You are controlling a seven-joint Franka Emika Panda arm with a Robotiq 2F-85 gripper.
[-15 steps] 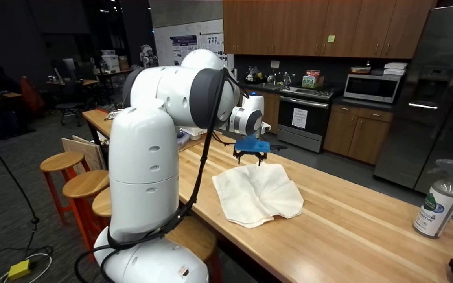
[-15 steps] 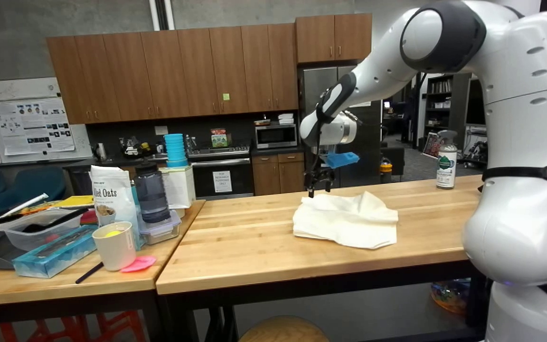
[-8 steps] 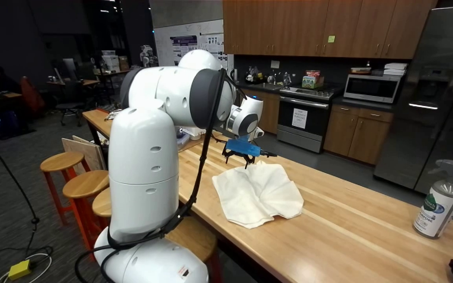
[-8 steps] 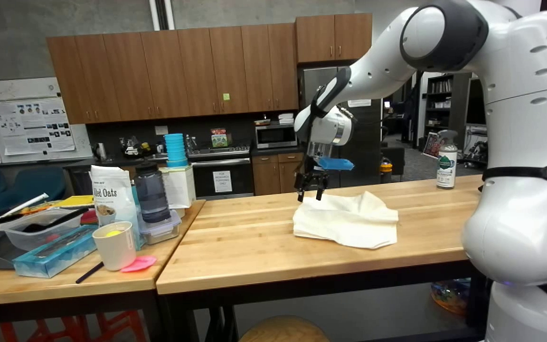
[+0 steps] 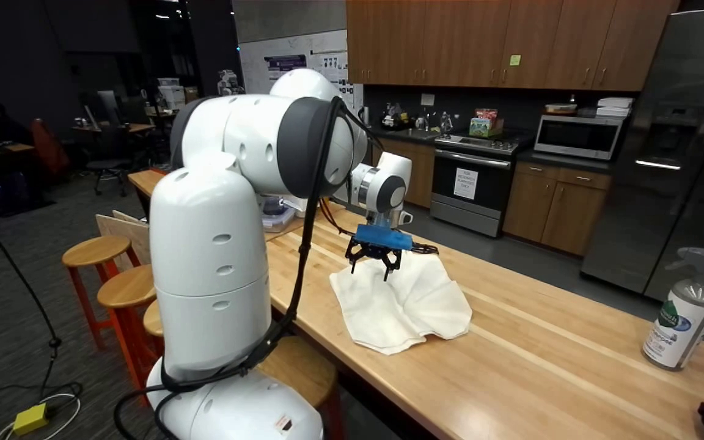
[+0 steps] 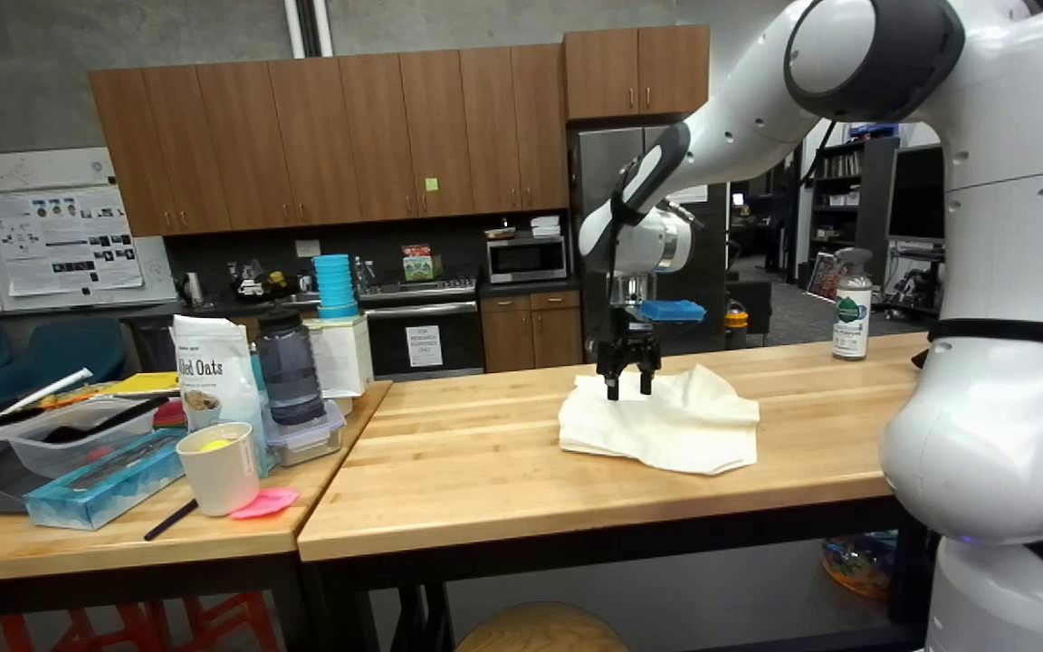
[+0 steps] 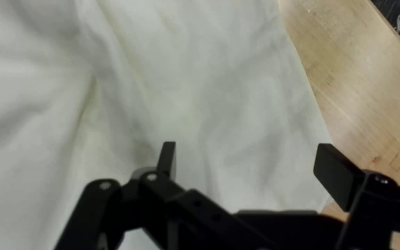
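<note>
At left in an exterior view, a pale mug (image 6: pixel 215 480) stands on a neighbouring table (image 6: pixel 241 532); right of it, on the long wooden table (image 6: pixel 449 453), lies a cream cloth (image 6: pixel 675 430), rumpled, no clear long axis. Gripper (image 6: pixel 629 389) hangs over the cloth's left part, fingers (image 7: pixel 166 158) spread wide and gripping nothing, most of the fabric below and to their right; contact at the tips, cannot tell. Farther right, well apart, toward the far edge: spray bottle (image 6: pixel 851 321), upright.
</note>
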